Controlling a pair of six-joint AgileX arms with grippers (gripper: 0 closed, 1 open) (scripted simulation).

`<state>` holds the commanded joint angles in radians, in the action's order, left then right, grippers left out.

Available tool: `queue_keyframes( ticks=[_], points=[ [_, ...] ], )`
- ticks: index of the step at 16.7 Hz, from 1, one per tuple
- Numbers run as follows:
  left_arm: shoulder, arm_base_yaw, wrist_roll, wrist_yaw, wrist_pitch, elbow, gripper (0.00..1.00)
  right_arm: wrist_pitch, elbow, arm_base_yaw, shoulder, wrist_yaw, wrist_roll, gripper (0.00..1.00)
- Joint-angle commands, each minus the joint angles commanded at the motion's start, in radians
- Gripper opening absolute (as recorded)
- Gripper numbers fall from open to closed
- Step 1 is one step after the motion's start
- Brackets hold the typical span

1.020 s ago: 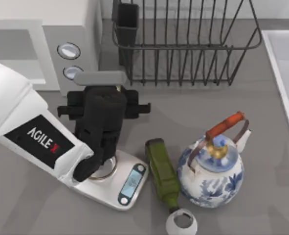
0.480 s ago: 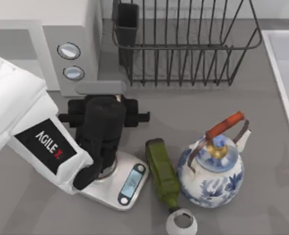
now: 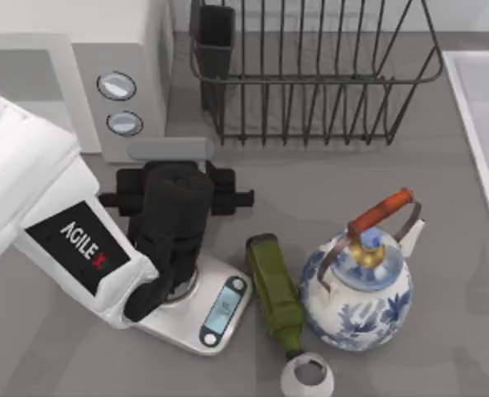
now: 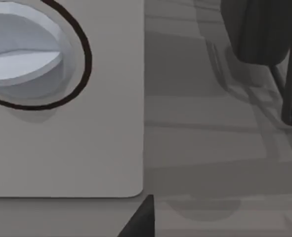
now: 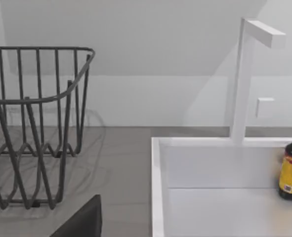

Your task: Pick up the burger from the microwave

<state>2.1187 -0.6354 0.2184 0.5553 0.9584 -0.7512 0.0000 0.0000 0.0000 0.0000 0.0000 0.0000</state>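
The white microwave (image 3: pixel 120 41) stands at the table's back left, with two round dials (image 3: pixel 117 85) on its side panel and its pale cavity (image 3: pixel 16 87) left of them. The burger is hidden. My left gripper (image 3: pixel 171 161) sits just in front of the dial panel, level with the microwave's right corner. Its wrist view looks closely at one dial (image 4: pixel 22 54) and the panel's edge (image 4: pixel 136 123). A dark part of my right gripper (image 5: pixel 84 222) shows at the edge of its own wrist view, far from the microwave.
A black wire dish rack (image 3: pixel 310 74) with a dark cup (image 3: pixel 215 37) stands right of the microwave. Under my left arm is a kitchen scale (image 3: pixel 219 318), beside it a green bottle (image 3: pixel 275 294) and a blue-white kettle (image 3: pixel 360 289). A white sink (image 5: pixel 225 192) holds a brown bottle (image 5: pixel 291 170).
My left arm has drawn back a little from the microwave toward the table's front. Over the last half second it has hardly moved.
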Motion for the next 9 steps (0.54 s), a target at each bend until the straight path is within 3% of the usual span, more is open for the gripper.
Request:
queue_keyframes(
  ticks=[3, 9],
  points=[
    [0.000, 0.000, 0.000, 0.000, 0.000, 0.000, 0.98, 0.000, 0.000, 0.000, 0.000, 0.000, 0.000, 1.00],
    [0.000, 0.000, 0.000, 0.000, 0.000, 0.000, 1.00, 0.000, 0.000, 0.000, 0.000, 0.000, 0.000, 1.00]
  ],
)
